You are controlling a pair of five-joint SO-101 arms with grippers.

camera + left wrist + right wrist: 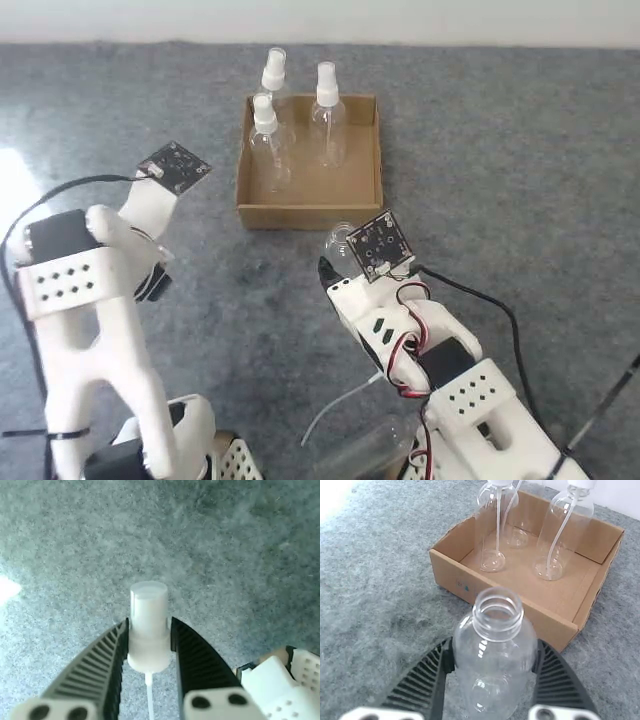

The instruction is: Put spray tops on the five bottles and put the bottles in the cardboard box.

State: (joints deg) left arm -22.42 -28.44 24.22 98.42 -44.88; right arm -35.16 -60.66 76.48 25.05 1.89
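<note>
Top point(148, 625) btwn L fingers point(100, 670), bottle point(495, 665) btwn R point(420, 680)

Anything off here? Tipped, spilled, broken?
Nothing spilled or broken. One clear bottle lies on its side by the right arm's base. The others are upright: three capped bottles in the cardboard box, one open bottle in the right claw.
</note>
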